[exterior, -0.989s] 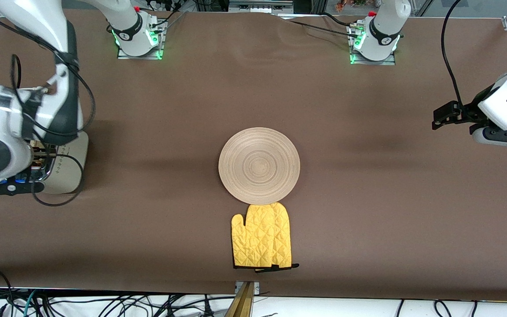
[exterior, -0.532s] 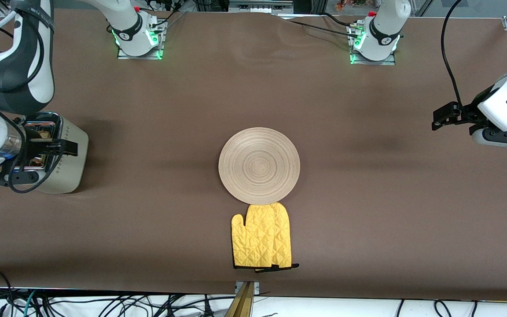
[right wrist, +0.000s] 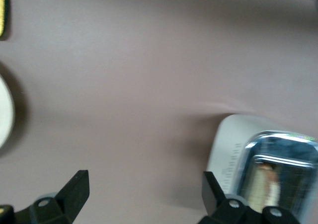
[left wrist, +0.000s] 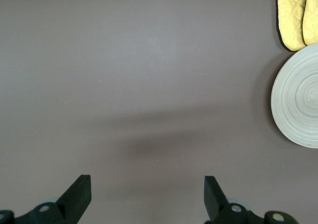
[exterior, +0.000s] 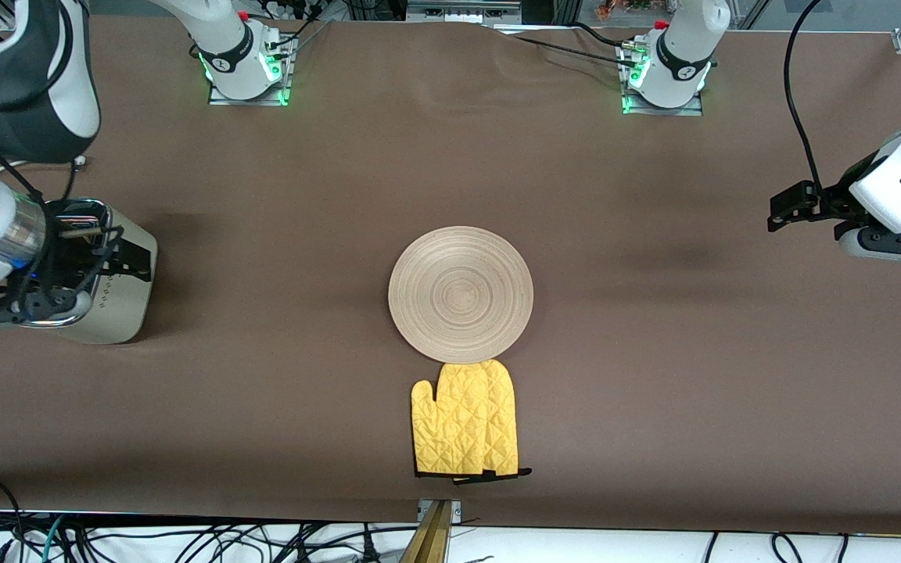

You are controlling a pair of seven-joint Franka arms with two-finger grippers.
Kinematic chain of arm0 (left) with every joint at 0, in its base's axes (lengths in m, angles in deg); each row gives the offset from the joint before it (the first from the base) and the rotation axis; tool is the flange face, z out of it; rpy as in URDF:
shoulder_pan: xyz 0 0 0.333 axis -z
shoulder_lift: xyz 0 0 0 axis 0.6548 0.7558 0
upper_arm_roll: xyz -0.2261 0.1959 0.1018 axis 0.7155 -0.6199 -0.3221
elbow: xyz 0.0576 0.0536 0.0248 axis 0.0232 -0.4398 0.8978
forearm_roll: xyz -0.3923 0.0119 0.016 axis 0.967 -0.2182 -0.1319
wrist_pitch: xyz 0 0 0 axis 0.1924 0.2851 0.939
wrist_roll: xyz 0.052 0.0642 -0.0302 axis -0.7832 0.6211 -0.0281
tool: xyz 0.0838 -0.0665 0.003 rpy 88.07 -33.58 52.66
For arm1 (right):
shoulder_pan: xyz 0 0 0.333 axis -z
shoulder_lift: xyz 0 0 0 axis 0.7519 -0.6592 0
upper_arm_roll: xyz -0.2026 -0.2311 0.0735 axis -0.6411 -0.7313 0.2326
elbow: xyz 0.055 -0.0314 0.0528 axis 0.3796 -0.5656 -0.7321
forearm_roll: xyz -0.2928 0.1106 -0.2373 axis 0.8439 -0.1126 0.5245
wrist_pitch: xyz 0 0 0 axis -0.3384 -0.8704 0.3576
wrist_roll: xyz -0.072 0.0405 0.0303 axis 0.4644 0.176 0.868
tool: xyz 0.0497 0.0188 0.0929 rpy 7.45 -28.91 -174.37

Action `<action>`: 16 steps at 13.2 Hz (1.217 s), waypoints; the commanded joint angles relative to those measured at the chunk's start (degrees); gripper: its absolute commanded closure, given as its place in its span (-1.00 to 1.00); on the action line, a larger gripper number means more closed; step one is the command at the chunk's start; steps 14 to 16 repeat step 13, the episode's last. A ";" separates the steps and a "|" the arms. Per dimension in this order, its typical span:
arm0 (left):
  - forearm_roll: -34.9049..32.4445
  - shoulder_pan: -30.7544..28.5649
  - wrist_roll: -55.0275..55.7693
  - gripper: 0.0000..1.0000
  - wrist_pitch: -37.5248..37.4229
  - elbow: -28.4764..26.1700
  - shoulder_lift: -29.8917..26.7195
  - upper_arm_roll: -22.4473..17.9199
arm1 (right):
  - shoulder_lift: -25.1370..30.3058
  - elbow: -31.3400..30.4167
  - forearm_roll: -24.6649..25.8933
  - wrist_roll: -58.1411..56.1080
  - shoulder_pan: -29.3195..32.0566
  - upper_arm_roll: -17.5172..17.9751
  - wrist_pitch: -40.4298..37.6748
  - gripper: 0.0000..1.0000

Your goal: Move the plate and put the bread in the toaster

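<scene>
The plate [exterior: 461,294] lies flat at the centre of the table [exterior: 654,375], touching the fingertip end of the yellow oven mitt [exterior: 466,421], which lies nearer the front camera. The toaster [exterior: 110,285] stands at the right arm's end of the table. The bread [right wrist: 266,186] sits upright in a toaster slot, a tan strip below the chrome top. The right gripper [right wrist: 144,194] hangs over the toaster's edge, jaws wide and holding nothing. The left gripper [left wrist: 146,196] waits above bare table at the left arm's end, jaws wide and holding nothing.
</scene>
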 commanded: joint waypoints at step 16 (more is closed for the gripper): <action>0.50 0.01 -0.26 -1.00 -0.63 1.99 0.94 0.01 | 13.01 -14.22 3.57 1.01 14.79 15.13 -0.25 -1.00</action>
